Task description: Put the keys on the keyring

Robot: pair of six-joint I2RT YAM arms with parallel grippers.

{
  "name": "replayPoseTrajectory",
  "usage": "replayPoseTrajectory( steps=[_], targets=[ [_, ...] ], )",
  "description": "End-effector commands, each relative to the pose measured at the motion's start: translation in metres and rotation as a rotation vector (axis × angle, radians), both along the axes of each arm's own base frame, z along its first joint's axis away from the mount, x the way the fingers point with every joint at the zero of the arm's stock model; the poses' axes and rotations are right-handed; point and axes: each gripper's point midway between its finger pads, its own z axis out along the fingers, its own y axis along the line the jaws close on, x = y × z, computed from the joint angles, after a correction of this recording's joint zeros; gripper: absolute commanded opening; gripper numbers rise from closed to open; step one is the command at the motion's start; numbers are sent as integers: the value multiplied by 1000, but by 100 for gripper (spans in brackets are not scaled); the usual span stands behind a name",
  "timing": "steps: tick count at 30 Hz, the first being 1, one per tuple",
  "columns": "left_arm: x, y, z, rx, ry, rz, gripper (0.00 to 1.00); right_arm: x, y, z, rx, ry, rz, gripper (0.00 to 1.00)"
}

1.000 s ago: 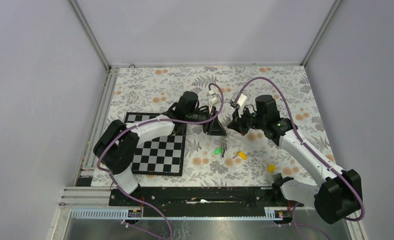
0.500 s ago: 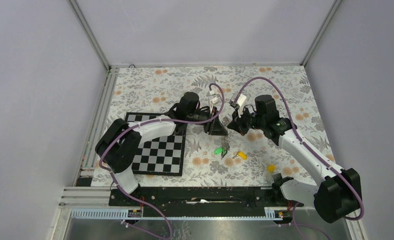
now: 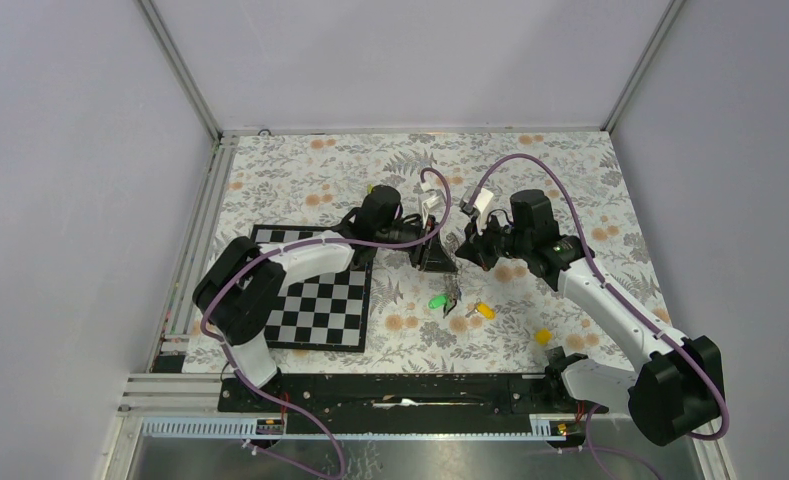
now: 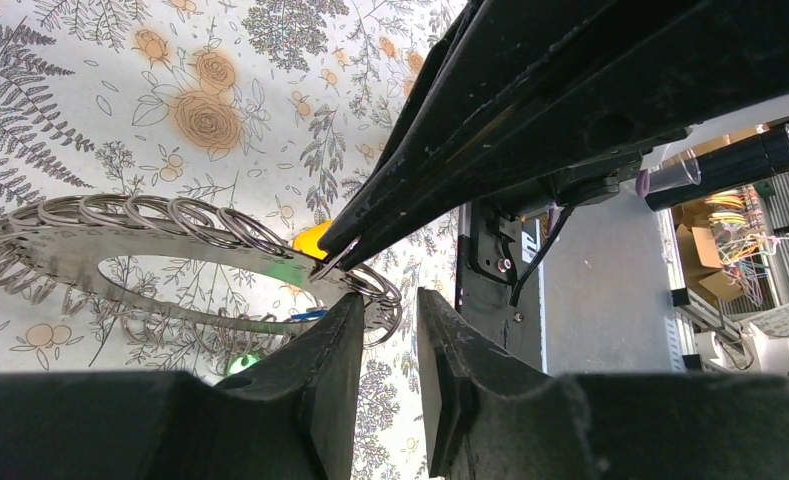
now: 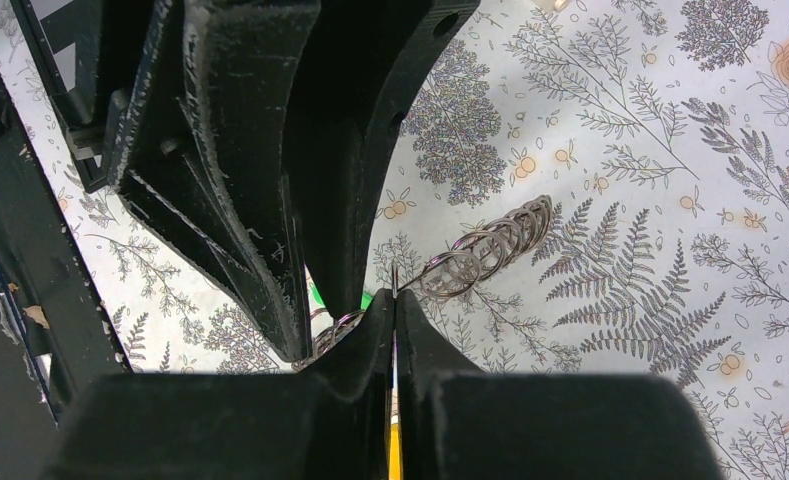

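Observation:
The keyring (image 4: 120, 262), a flat grey metal loop strung with several small split rings, hangs above the floral cloth. My right gripper (image 5: 394, 300) is shut on its thin metal edge. It reaches in from the upper right in the left wrist view (image 4: 332, 262). A sliver of yellow shows deep between its pads; I cannot tell what it is. My left gripper (image 4: 390, 310) is open, its jaws a small gap apart around the keyring's near end, where a few rings (image 4: 382, 300) sit at the left fingertip. A green key (image 3: 436, 301), a yellow key and a small yellow block (image 3: 485, 310) (image 3: 543, 337) lie on the cloth.
A black-and-white chessboard (image 3: 320, 305) lies left of the grippers under the left arm. The black base rail (image 3: 410, 388) runs along the near edge. Both grippers (image 3: 448, 252) meet tip to tip mid-table, above the green key.
The left gripper has edged slightly right, closer to the right gripper. The right arm and the keys on the cloth have not visibly moved.

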Motion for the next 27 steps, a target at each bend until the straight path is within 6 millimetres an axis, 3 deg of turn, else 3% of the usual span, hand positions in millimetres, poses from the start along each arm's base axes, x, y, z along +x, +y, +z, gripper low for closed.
replayPoseTrajectory(
  steps=[1,8,23,27],
  targets=[
    [5,-6,3,-34,-25,14,30,11,3,14,29,-62,-5,0],
    [13,-9,5,-38,-4,60,28,10,3,13,30,-59,-3,0],
    [23,-2,7,-55,32,127,0,13,-1,12,20,-68,-22,0],
    [24,1,7,-57,36,125,0,14,-2,12,16,-69,-27,0]
  ],
)
